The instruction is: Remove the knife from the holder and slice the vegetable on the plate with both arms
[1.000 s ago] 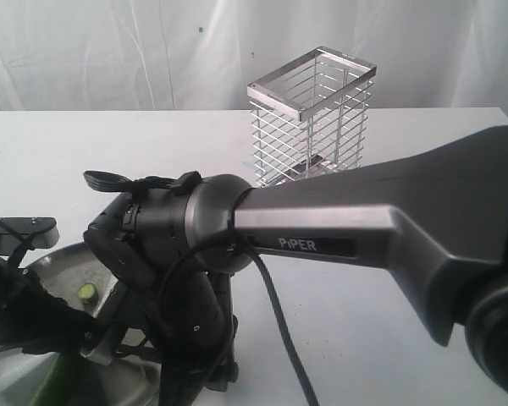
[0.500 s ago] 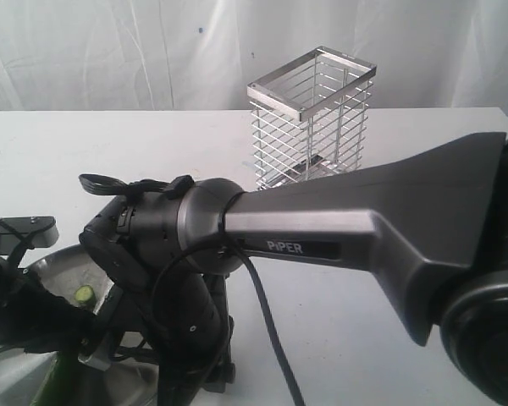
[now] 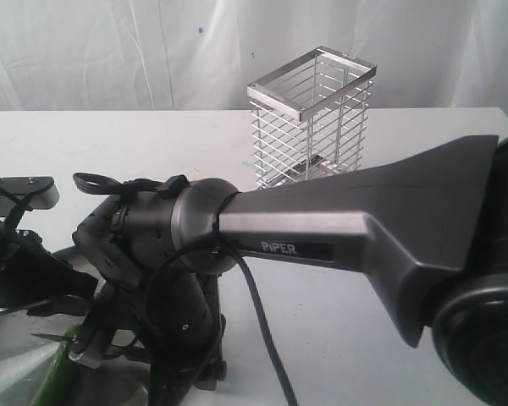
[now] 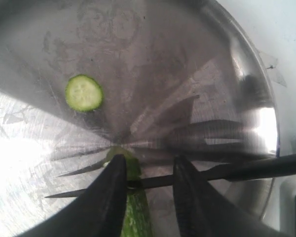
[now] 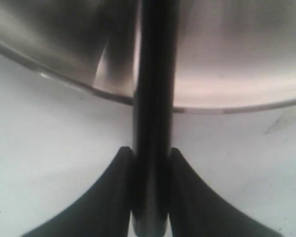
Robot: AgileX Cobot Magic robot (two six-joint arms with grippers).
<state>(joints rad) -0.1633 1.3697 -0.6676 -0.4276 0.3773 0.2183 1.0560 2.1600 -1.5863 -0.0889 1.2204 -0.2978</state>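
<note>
Right arm is nearest, a grey tube with PiPER lettering, stretched across the front toward the plate. Right gripper is pinching the knife by its black handle, with a finger tight on each side. The grip sits just outside the plate rim, over the white table.

The blade runs in over the plate, roughly level, and its tip is past the plate centre. It crosses the cucumber close to the cut end. Can't tell how deep it sits.

The cucumber lies on the plate with its pale cut end at about the plate centre. One round slice lies flat on the plate, apart from the cucumber and further in from the near rim.

Left gripper hangs over the plate centre with fingers spread, raised clear of the cucumber end. The cucumber is below both fingers, touching neither, so it isn't clamped. The blade passes beneath the two fingers.

Holder stands upright on the table, well beyond the plate. A white cloth backdrop hangs behind it.
</note>
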